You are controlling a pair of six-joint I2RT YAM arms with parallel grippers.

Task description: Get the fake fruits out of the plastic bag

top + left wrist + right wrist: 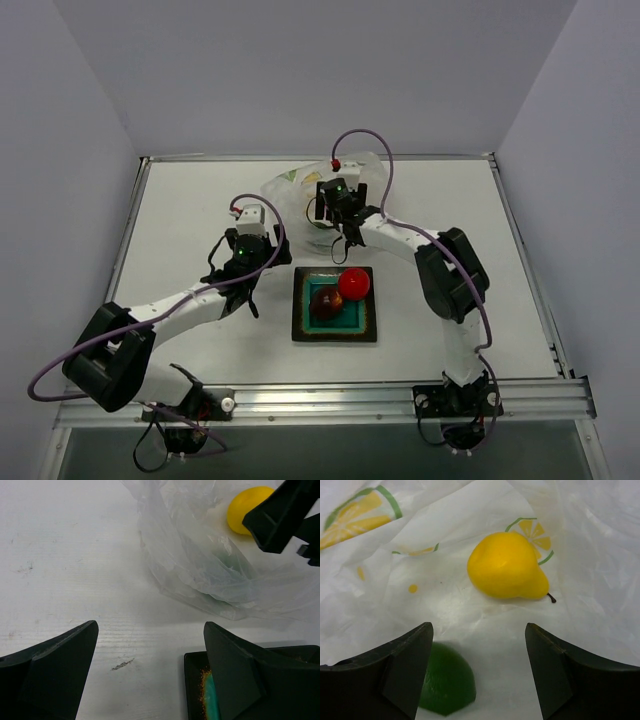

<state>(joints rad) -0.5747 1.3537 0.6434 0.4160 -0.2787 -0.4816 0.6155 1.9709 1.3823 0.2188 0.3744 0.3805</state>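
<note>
The plastic bag lies crumpled at the middle of the far edge of the table. The right gripper hangs over it with its two fingers partly open. Nothing is pinched between them; white film with yellow-green prints and part of the green fruit show in the gap. The yellow fruit, shaped like a pear, lies on the plastic just beyond the fingertips and is apart from both of them. The green fruit lies closer, just beside the finger on the left of the right wrist view, and this finger partly hides it. I cannot tell if they touch.

The left gripper is wide open and holds nothing. It is over bare table, near the left side of the bag, and the far left corner of the teal plate is beside one finger.

The plate stands in the middle of the table, toward the near edge. On it the bright red fruit and the dark red fruit sit close together.
</note>
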